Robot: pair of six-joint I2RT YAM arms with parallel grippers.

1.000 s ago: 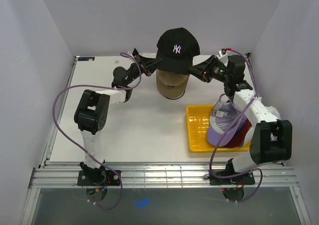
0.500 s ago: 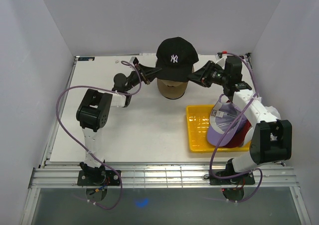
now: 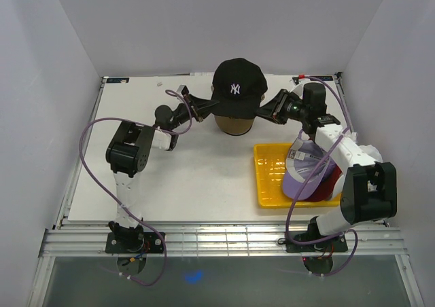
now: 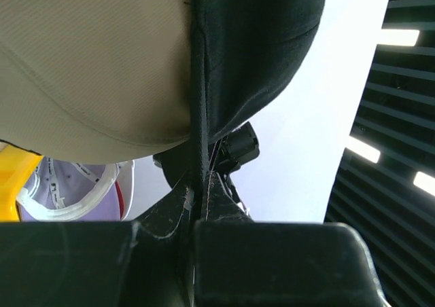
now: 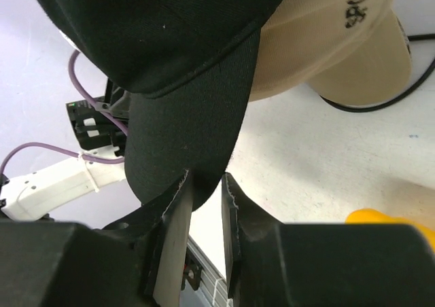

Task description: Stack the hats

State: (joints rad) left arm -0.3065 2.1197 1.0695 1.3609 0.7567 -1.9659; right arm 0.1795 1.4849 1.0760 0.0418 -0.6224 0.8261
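A black hat (image 3: 238,83) with a white NY logo sits over the tan hat (image 3: 234,123) at the back centre of the table. My left gripper (image 3: 212,105) is shut on the black hat's left edge. In the left wrist view, the left gripper (image 4: 202,185) pinches the thin black fabric (image 4: 258,49) beside the tan hat (image 4: 88,69). My right gripper (image 3: 264,107) grips the black hat from the right. In the right wrist view, the right gripper (image 5: 204,178) has the black brim (image 5: 190,137) between its fingers, in front of the tan hat (image 5: 326,42).
A yellow tray (image 3: 268,185) stands at the right. It carries a lavender hat (image 3: 306,174) lying on a red hat (image 3: 332,178). White walls close in the table on three sides. Purple cables loop from both arms.
Both grippers have come down with the black hat. It hung above the tan hat and now sits over it.
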